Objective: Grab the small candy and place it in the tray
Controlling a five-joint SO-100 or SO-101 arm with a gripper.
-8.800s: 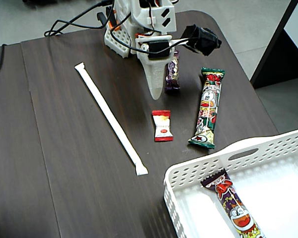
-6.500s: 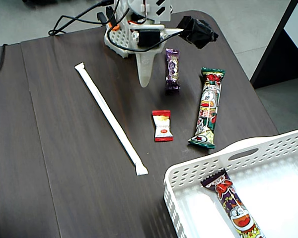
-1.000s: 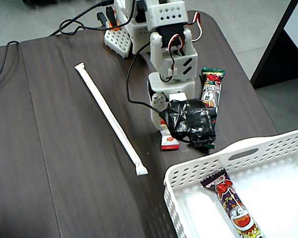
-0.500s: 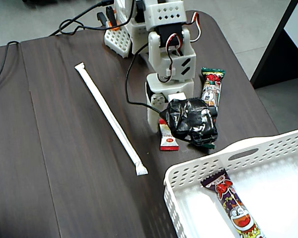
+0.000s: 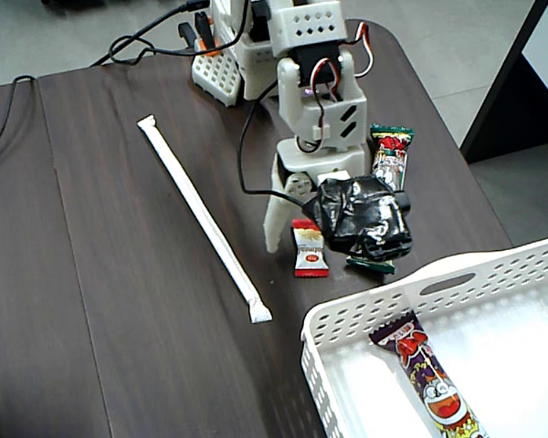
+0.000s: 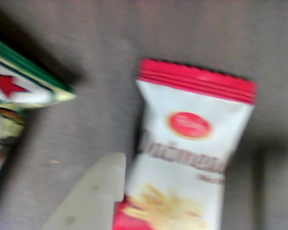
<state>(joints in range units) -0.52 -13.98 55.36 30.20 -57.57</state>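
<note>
While my arm hangs low over the surface (image 5: 119, 274), my jaws (image 5: 297, 239) have spread since half a second ago; before they stood narrow at the top of the small candy (image 5: 310, 253), and now one white finger (image 5: 272, 224) has swung out to its left in the fixed view; I judge this is the opening before the grasp, so the candy is not yet taken. It lies flat on the surface, just short of the tray (image 5: 365, 310), with the green-ended snack bar (image 5: 389, 155) just to its right, partly hidden under my black-wrapped camera (image 5: 361, 217). In the wrist view the picture is blurred; one pale fingertip (image 6: 93, 194) touches the candy's (image 6: 192, 158) lower left edge; the jaws stand apart and hold nothing; the other finger I cannot see.
</note>
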